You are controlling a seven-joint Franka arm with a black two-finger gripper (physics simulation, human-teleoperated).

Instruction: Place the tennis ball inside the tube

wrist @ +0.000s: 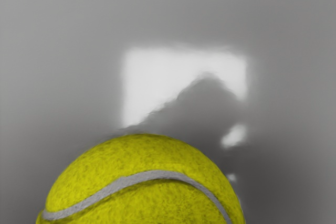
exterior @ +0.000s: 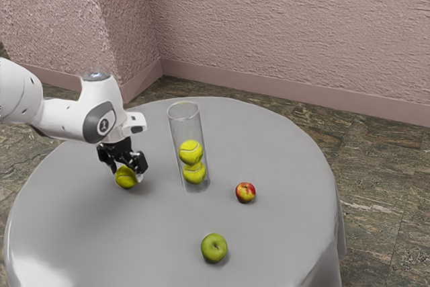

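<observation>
In the exterior view my gripper [exterior: 126,168] is low over the table at the left, pointing down around the upper part of a yellow tennis ball [exterior: 125,178]. Whether it holds the ball cannot be made out. The wrist view has the same tennis ball [wrist: 144,182] large at its lower edge, with a pale seam across it. A clear upright tube [exterior: 176,126] stands to the exterior view's right of my gripper, open at the top, with two tennis balls [exterior: 191,152] stacked in its lower part.
A red and yellow apple [exterior: 246,192] lies to the exterior view's right of the tube. A green apple [exterior: 214,248] is nearer the camera on the round grey table [exterior: 282,233]. A textured pink wall [exterior: 289,25] rises behind.
</observation>
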